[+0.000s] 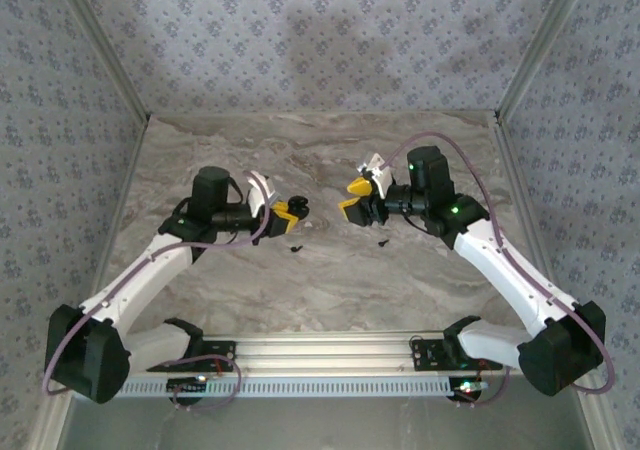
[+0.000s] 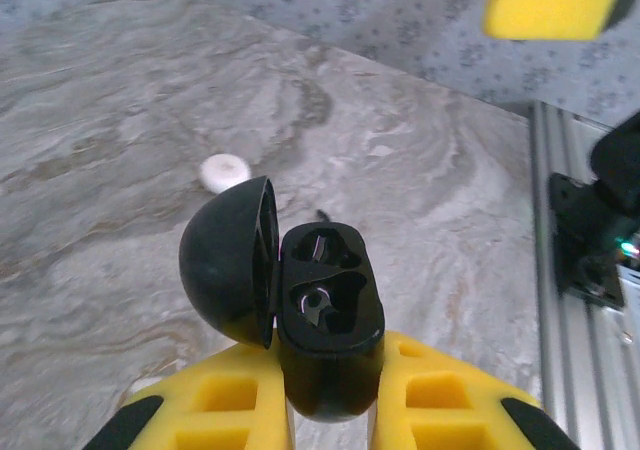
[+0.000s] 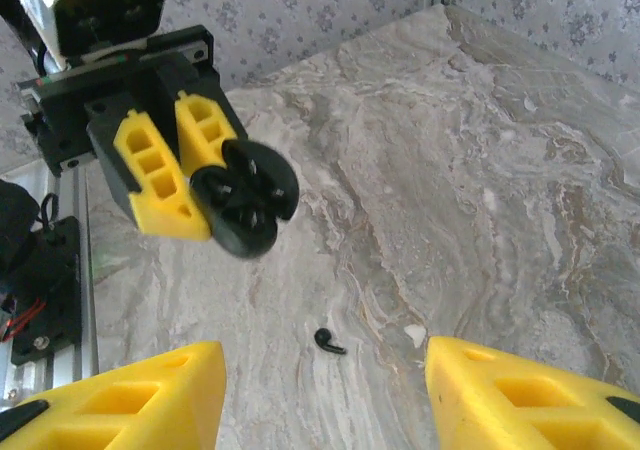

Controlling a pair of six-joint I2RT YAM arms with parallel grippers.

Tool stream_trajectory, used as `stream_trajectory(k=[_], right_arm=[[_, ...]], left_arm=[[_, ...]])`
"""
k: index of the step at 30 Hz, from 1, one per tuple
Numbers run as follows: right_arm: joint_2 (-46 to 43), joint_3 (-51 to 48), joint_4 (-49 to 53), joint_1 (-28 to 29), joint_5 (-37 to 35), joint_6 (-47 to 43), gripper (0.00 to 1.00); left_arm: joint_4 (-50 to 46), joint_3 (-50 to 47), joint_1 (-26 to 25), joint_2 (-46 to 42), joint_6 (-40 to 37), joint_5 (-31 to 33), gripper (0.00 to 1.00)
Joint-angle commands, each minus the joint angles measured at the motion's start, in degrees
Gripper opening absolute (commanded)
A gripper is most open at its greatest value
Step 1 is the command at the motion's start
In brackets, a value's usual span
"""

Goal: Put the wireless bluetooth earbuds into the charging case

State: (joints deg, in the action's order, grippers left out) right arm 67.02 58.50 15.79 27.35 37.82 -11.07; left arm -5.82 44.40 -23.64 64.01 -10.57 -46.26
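My left gripper (image 2: 330, 365) is shut on the black charging case (image 2: 328, 305), whose lid (image 2: 226, 260) hangs open to the left. Its two pockets are dark, and I cannot tell whether either holds anything. The same gripper (image 1: 292, 210) hovers over the table's middle, and its case (image 3: 245, 202) also shows from the right wrist. My right gripper (image 1: 353, 197) faces it from a short way off and stands open (image 3: 325, 400) with nothing between its fingers. One black earbud (image 3: 329, 341) lies on the marble below the open jaws. Two black earbuds (image 1: 295, 248) (image 1: 383, 240) lie on the table under the grippers.
A small white disc (image 2: 224, 173) rests on the marble table (image 1: 320, 290) beyond the case lid. The aluminium rail (image 1: 330, 365) with both arm bases runs along the near edge. Patterned walls (image 1: 320, 40) close in the back and sides.
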Motion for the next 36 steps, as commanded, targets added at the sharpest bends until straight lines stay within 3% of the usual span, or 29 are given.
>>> stream_trajectory(k=[1,8,20,29,36], right_arm=[[1.3,0.7,3.6,0.7,-0.7,-7.3,0.58],[9.6,6.7,10.6,4.1,-2.0,-24.1,0.57],[29.5,19.8,24.2,14.5,-13.0,-51.0,0.50],[43.4,29.9,32.9,18.9,-18.8,-61.7,0.47],[51.9,37.4,36.9,20.4,-19.0,-67.3,0.46]], left_arm=[[8.6,-3.1,2.0,-3.6,7.3,4.9,0.16],[19.5,-13.7,6.6,-9.5,16.5,12.3,0.16],[18.6,-18.0,11.6,-13.4,20.1,20.1,0.16],[18.8,-18.1,13.8,-12.2,21.2,20.5,0.16],[18.7,-18.0,15.3,-11.7,21.6,20.5,0.16]])
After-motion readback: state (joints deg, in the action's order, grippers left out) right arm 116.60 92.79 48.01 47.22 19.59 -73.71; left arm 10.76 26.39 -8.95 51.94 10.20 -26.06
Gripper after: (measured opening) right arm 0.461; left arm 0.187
